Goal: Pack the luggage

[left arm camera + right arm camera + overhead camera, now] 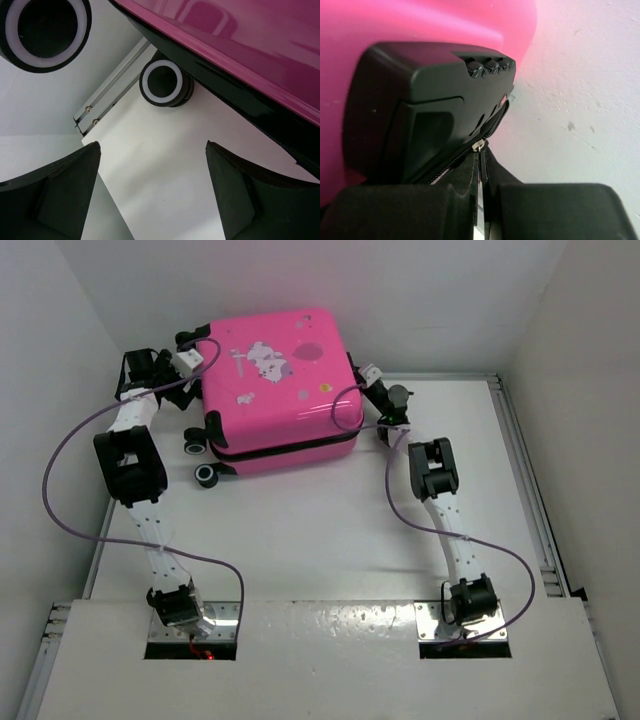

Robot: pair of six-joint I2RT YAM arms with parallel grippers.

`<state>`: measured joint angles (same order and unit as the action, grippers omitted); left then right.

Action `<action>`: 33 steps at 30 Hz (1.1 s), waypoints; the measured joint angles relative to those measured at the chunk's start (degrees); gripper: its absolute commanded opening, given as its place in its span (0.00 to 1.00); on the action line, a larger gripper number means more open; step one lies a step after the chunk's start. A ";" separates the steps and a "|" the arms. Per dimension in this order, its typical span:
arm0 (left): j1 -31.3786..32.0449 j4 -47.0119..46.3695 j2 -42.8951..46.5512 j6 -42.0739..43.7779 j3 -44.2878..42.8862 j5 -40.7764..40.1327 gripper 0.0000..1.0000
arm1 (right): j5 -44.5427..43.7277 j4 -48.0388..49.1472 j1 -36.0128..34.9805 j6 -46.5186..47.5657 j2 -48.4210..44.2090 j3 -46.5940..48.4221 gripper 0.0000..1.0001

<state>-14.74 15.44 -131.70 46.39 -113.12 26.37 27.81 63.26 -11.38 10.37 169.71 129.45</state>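
Note:
The luggage [280, 390], a bright pink hard-shell suitcase with white cartoon print, lies flat and closed at the back of the table. Its black wheels [206, 475] face left. My left gripper [190, 362] is open and empty beside its left end. In the left wrist view [152, 190] it hangs over bare table next to the pink shell [240, 30] and a wheel [162, 82]. My right gripper [368, 375] is at the suitcase's right side. In the right wrist view [481, 165] it is shut on the metal zipper pull [479, 146], just below the black combination lock [435, 100].
White walls enclose the table at the back and on both sides. A metal rail [530, 500] runs along the right edge, and another rail [112, 95] lies near the wheels on the left. Purple cables [60, 455] loop out from both arms.

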 measured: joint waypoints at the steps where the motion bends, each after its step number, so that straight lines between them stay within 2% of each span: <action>1: 0.00 -0.13 -0.13 -0.57 -0.15 -0.13 0.94 | -0.72 0.33 -0.09 -0.02 0.37 0.42 0.07; 5: 0.02 -1.38 -0.63 -3.93 -0.37 -1.88 0.99 | -6.58 3.21 -0.31 -0.24 -1.05 -4.59 0.50; 6: 0.09 -2.08 -0.63 -5.29 0.04 -2.64 0.99 | -9.01 4.20 -0.24 -0.63 -1.99 -7.13 0.55; 7: 0.15 -3.17 -0.63 -6.84 0.66 -3.58 0.99 | -10.08 4.98 0.07 -1.60 -3.15 -10.01 0.64; 11: 0.31 -6.38 -0.20 -13.00 3.63 -5.25 0.99 | -11.39 6.40 1.09 -8.50 -9.60 -23.50 0.79; 15: 0.33 -7.89 2.97 -18.69 8.70 -6.16 0.99 | -10.10 6.91 1.51 -18.12 -17.81 -36.41 0.80; 17: 0.31 -8.35 6.29 -21.90 12.37 -6.64 0.99 | -9.46 6.91 1.70 -22.29 -21.18 -41.33 0.74; 21: 0.42 -11.32 16.55 -30.32 21.14 -6.67 0.99 | -7.19 5.77 1.46 -30.23 -25.75 -48.74 0.68; 24: 0.24 -13.00 25.70 -35.52 23.82 -9.27 0.99 | -4.13 4.63 -0.37 -35.56 -27.91 -52.85 0.63; 28: -0.68 -12.33 34.12 -39.34 22.53 -11.47 0.99 | 0.96 3.72 -5.99 -40.26 -29.33 -56.15 0.61; 33: -0.72 -7.06 41.94 -39.65 22.56 -10.99 0.99 | 9.68 2.78 -18.84 -44.52 -32.98 -58.97 0.61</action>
<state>-15.46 8.38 -89.76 6.74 -90.56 15.38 37.50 66.04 -30.22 -34.15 136.73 70.48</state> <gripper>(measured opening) 0.994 0.613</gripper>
